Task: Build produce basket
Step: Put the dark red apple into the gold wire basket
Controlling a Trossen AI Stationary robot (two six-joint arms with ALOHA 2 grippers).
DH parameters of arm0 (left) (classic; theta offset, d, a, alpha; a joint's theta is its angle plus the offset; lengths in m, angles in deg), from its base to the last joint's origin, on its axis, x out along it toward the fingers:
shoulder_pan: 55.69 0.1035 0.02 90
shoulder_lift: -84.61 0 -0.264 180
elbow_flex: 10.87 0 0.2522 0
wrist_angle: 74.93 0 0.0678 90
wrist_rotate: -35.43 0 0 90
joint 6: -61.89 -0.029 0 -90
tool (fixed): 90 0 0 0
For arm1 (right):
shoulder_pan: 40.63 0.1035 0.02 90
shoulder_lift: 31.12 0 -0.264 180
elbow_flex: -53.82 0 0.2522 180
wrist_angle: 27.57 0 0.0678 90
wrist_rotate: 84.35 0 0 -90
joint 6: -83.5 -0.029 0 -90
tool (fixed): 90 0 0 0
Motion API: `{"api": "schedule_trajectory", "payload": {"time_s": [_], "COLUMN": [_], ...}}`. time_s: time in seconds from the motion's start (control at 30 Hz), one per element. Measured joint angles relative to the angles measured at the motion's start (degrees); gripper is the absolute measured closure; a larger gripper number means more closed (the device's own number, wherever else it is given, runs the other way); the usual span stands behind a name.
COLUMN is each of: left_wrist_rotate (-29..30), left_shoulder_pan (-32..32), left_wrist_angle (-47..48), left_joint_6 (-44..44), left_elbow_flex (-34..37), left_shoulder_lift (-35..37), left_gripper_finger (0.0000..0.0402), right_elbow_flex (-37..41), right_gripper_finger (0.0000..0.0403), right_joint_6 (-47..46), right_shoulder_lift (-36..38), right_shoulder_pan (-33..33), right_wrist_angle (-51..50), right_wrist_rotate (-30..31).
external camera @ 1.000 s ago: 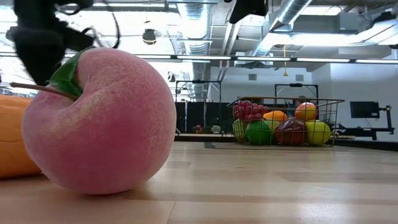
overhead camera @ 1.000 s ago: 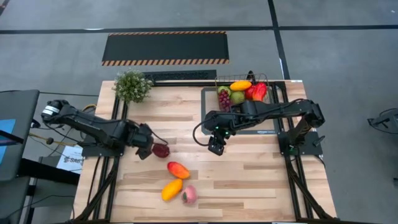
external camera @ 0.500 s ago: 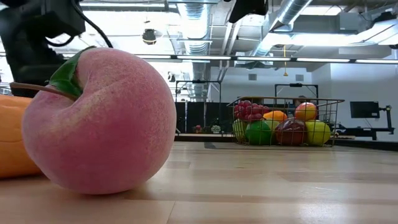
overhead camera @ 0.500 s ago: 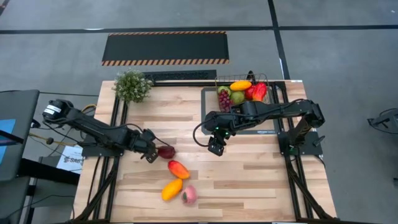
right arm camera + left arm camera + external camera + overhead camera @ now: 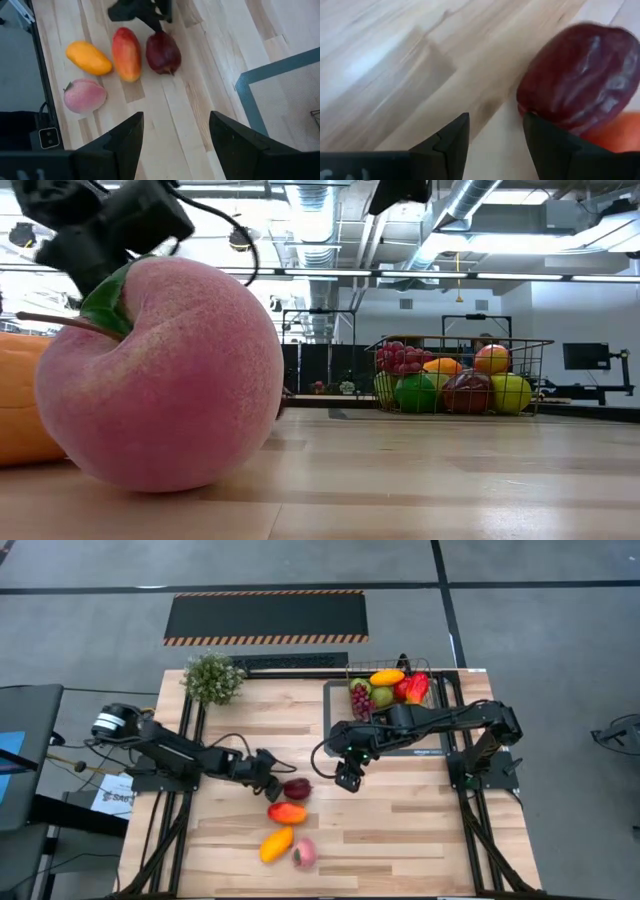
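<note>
A dark red fruit [image 5: 296,788] lies on the wooden table just beyond my left gripper [image 5: 272,780], which is low over the table with its fingers a little apart [image 5: 496,120]. The fruit also shows in the right wrist view [image 5: 163,53]. A red-orange mango [image 5: 287,812], an orange mango [image 5: 277,843] and a pink peach [image 5: 304,853] lie nearer the front edge. The wire basket [image 5: 392,690] at the far right holds several fruits. My right gripper [image 5: 347,778] hangs open and empty above the table's middle. My left gripper touches the dark red fruit's left side [image 5: 532,107] with the tip of one finger [image 5: 540,135]; the fruit is not between the fingers. The fingers come low and tilted steeply down from the table's left. The fruit rests on the table, beside the red-orange mango.
A leafy potted plant [image 5: 212,678] stands at the far left corner. A grey-framed mat [image 5: 400,735] lies under the basket. In the low view the peach [image 5: 160,375] fills the left foreground, with the basket [image 5: 460,375] far behind.
My left gripper has gone toward the table's right edge, low over the wood, pushing the dark red fruit ahead of it. The fruit has moved along the table to the right and now lies just behind the red-orange mango.
</note>
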Motion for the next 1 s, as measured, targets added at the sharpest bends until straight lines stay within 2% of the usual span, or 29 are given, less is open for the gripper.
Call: {"api": "schedule_trajectory", "payload": {"time_s": [0.1, 0.27, 0.47, 0.57, 0.67, 0.83, 1.0], "left_wrist_rotate": [-2.2, -7.4, -8.0, -7.8, -5.5, 1.1, 1.6], "left_shoulder_pan": [1.8, 4.1, 5.6, 6.9, 8.1, 9.2, 9.3], "left_wrist_angle": [-4.5, -5.1, -3.7, 4.4, 16.7, 31.4, 39.5], "left_joint_6": [-1.8, -7.1, -13.7, -16.6, -21.7, -25.8, -25.2], "left_elbow_flex": [-2.7, -10.1, -17.6, -21.5, -25.7, -29.1, -29.8], "left_shoulder_lift": [-5.4, -12.9, -14.5, -13.8, -12.0, -7.2, 0.8], "left_gripper_finger": [0.0230, 0.0230, 0.0230, 0.0225, 0.0203, 0.0126, 0.0060], "right_elbow_flex": [1.3, 7.0, 14.2, 16.0, 18.0, 20.3, 23.8], "right_gripper_finger": [0.0158, 0.0158, 0.0153, 0.0134, 0.0103, 0.0050, 0.0030], "right_joint_6": [0.8, 2.6, 4.4, 4.4, 4.4, 3.6, -2.5], "right_shoulder_lift": [0.1, 0.1, 0.0, 0.0, 0.0, 0.1, 0.0], "right_shoulder_pan": [0.7, 1.8, 2.4, 2.7, 3.3, 3.9, 3.7], "right_wrist_angle": [0.9, 4.9, 15.7, 18.7, 20.9, 22.9, 29.3], "right_wrist_rotate": [1.5, 4.3, 1.8, 1.0, 1.0, 1.0, 2.6]}}
